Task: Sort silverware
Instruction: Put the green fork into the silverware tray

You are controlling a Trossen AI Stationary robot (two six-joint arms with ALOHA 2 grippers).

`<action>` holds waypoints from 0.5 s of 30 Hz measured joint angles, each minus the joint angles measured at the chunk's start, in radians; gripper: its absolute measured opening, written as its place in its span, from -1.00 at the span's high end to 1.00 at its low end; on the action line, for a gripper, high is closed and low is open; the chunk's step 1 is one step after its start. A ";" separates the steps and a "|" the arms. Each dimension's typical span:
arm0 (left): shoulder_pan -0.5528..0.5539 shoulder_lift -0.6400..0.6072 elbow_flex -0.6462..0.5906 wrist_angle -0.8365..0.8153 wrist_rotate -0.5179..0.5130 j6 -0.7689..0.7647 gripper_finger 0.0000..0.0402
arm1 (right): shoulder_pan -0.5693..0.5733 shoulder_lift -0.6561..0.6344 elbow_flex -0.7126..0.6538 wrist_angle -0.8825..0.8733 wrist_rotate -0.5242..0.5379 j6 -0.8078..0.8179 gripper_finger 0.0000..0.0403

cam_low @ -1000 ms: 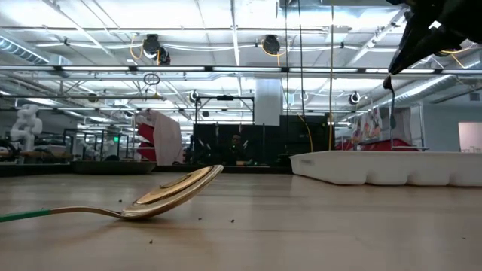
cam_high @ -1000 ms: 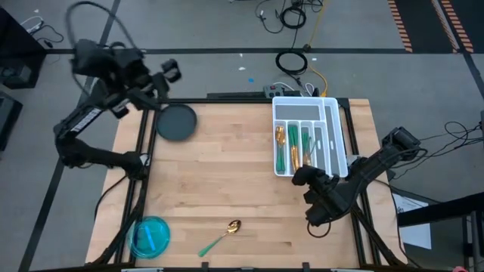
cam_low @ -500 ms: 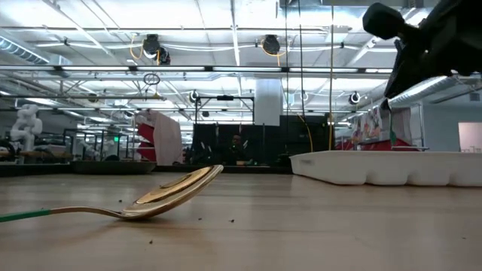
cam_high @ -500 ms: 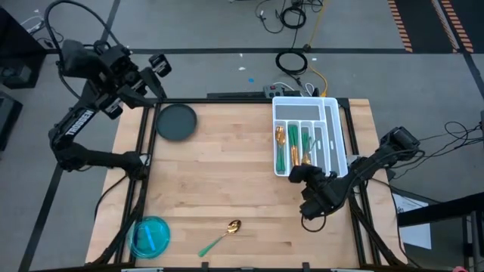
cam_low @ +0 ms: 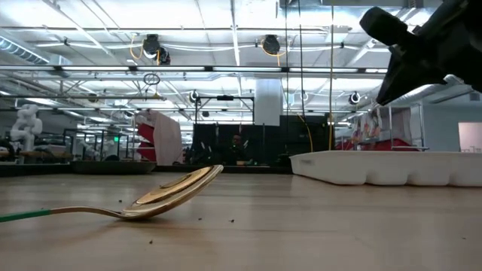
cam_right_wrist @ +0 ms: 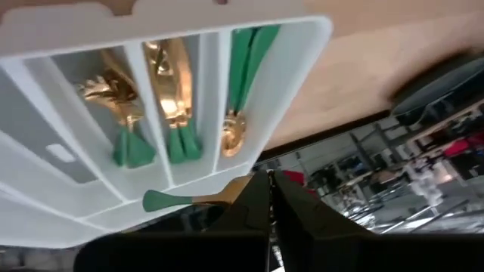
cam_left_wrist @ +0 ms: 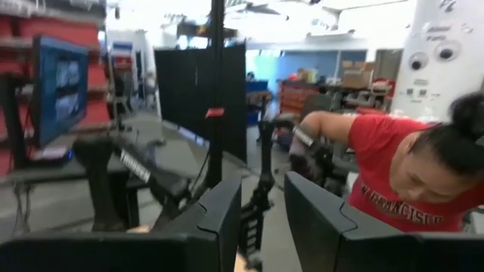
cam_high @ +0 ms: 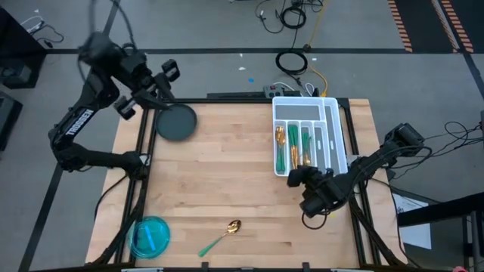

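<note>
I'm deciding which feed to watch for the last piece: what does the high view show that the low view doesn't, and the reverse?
Only the high view shows the left gripper raised beyond the table's far left corner, the dark plate, the blue bowl and the cutlery lying in the tray. Only the low view shows the spoon's bowl tilted up off the wood. Both show the spoon alone on the table, the white tray and the right arm beside it.

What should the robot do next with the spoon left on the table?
Probably swing the right hand, once it has put the green-handled utensil it holds in the white tray, toward the lone spoon near the table's front edge. It is the only other silverware still outside the tray.
</note>
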 joint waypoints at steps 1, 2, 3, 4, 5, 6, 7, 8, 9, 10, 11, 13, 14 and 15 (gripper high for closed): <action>0.000 0.000 0.000 -0.073 -0.002 0.066 0.46 | 0.000 0.000 0.000 0.017 0.001 -0.020 1.00; 0.000 0.000 0.000 -0.153 -0.015 0.135 0.46 | 0.000 0.000 0.000 0.039 0.001 -0.035 1.00; 0.000 0.000 0.000 -0.227 -0.033 0.207 0.46 | 0.000 0.000 0.000 0.056 0.000 -0.037 1.00; 0.000 0.000 0.000 -0.297 -0.054 0.277 0.46 | 0.001 0.000 0.000 0.065 -0.003 -0.034 1.00; 0.000 0.000 0.000 -0.361 -0.075 0.342 0.46 | 0.001 -0.001 -0.007 0.077 -0.004 -0.029 1.00; 0.000 0.000 0.000 -0.423 -0.100 0.401 0.46 | 0.001 -0.001 -0.019 0.088 -0.002 -0.029 1.00; 0.000 0.000 0.000 -0.474 -0.123 0.457 0.46 | 0.000 -0.001 -0.039 0.099 -0.003 -0.030 1.00; 0.000 0.001 0.000 -0.514 -0.139 0.499 0.46 | 0.000 0.000 -0.059 0.100 -0.010 -0.030 1.00; 0.000 0.001 0.000 -0.549 -0.152 0.534 0.46 | 0.000 0.000 -0.083 0.099 -0.024 -0.029 1.00; -0.002 0.001 0.000 -0.571 -0.160 0.555 0.46 | 0.000 -0.001 -0.110 0.103 -0.032 -0.030 1.00; -0.002 0.001 0.000 -0.583 -0.163 0.567 0.46 | 0.000 -0.003 -0.139 0.111 -0.034 -0.030 1.00; -0.002 0.000 0.000 -0.586 -0.165 0.570 0.46 | 0.001 -0.013 -0.196 0.141 -0.032 -0.031 1.00; -0.002 0.000 0.000 -0.586 -0.166 0.570 0.46 | 0.001 -0.023 -0.220 0.156 -0.031 -0.030 1.00; -0.002 0.000 0.000 -0.586 -0.166 0.570 0.46 | 0.001 -0.033 -0.245 0.173 -0.027 -0.032 1.00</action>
